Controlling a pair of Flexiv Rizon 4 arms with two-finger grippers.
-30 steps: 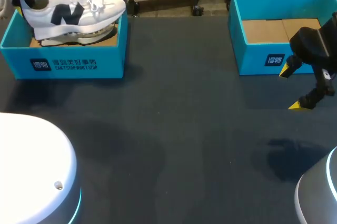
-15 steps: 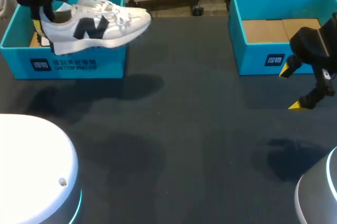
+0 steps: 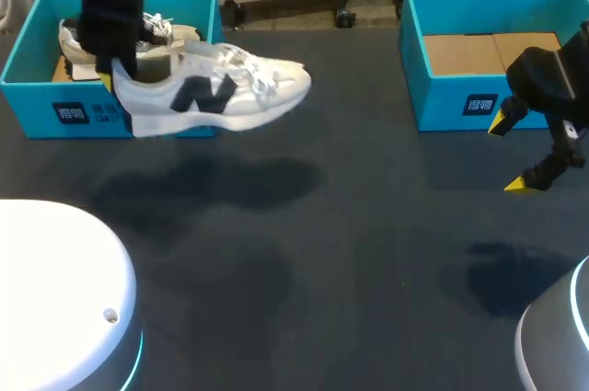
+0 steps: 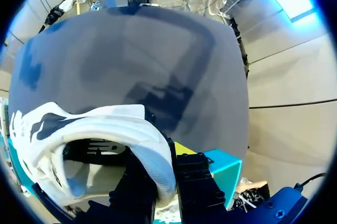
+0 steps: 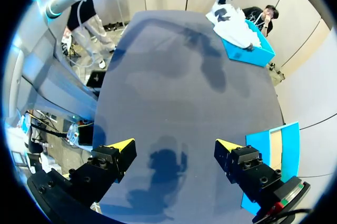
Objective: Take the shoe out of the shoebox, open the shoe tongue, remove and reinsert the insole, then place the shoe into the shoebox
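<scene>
A white shoe (image 3: 221,92) with a dark logo hangs in the air over the front right corner of the left blue shoebox (image 3: 37,101), toe pointing right. My left gripper (image 3: 115,74) is shut on its heel. In the left wrist view the two fingers of the left gripper (image 4: 163,176) pinch the heel collar of the shoe (image 4: 95,129), one inside and one outside. A second white shoe (image 3: 175,32) lies in the box. My right gripper (image 3: 515,154) stands open and empty in front of the right blue box (image 3: 460,101). From the right wrist view, the right gripper (image 5: 174,147) faces bare table, with the shoe (image 5: 234,23) far ahead.
The right blue box holds only cardboard on its floor. Dark table surface stretches between the two boxes and toward the front. White rounded robot bases sit at the front left (image 3: 55,290) and front right (image 3: 561,336) corners.
My left arm has carried the shoe right and toward the front. The second shoe in the box came into view. The right arm kept still.
</scene>
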